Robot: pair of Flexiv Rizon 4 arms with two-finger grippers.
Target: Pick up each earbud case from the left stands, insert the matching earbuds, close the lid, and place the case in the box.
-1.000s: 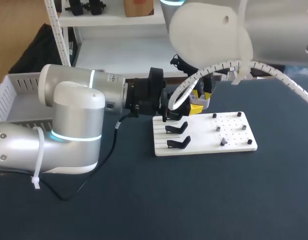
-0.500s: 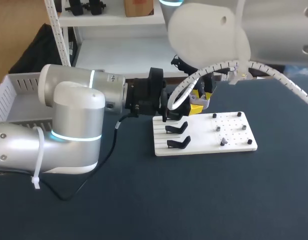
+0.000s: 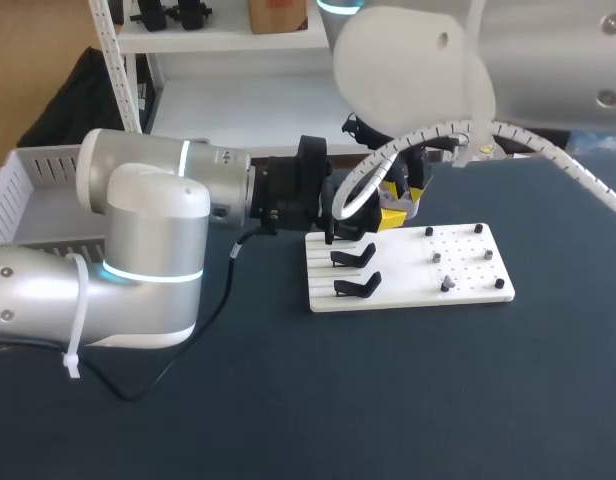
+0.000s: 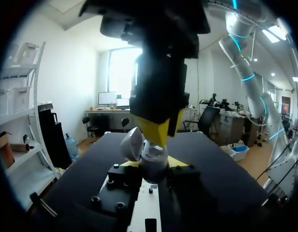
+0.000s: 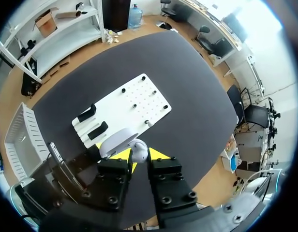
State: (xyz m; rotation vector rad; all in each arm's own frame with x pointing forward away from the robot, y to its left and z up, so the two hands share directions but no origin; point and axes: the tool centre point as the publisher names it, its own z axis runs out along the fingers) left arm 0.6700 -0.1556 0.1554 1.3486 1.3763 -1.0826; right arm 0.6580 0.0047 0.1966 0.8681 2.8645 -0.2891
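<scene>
In the left wrist view my left gripper point(image 4: 153, 168) is shut on a pale grey earbud case point(image 4: 154, 159) held upright, its lid point(image 4: 131, 143) swung open to one side. My right gripper point(image 4: 158, 131) comes straight down onto the case's open top. The right wrist view shows that right gripper point(image 5: 139, 155) shut on a small white earbud point(image 5: 138, 148) right beside the case lid point(image 5: 115, 140). From the head view both grippers meet above the middle of the white board's far edge, left gripper point(image 3: 335, 214) facing right gripper point(image 3: 397, 207); the case is partly hidden there.
The white board carries two black stands point(image 3: 354, 256) point(image 3: 358, 287) on its left half and several small pegs on its right half, one bearing a small grey earbud point(image 3: 446, 285). A white slatted box point(image 3: 23, 185) sits at the table's left edge.
My right arm's large white joint has drifted slightly to the left. The grippers, the case and the board look unchanged.
</scene>
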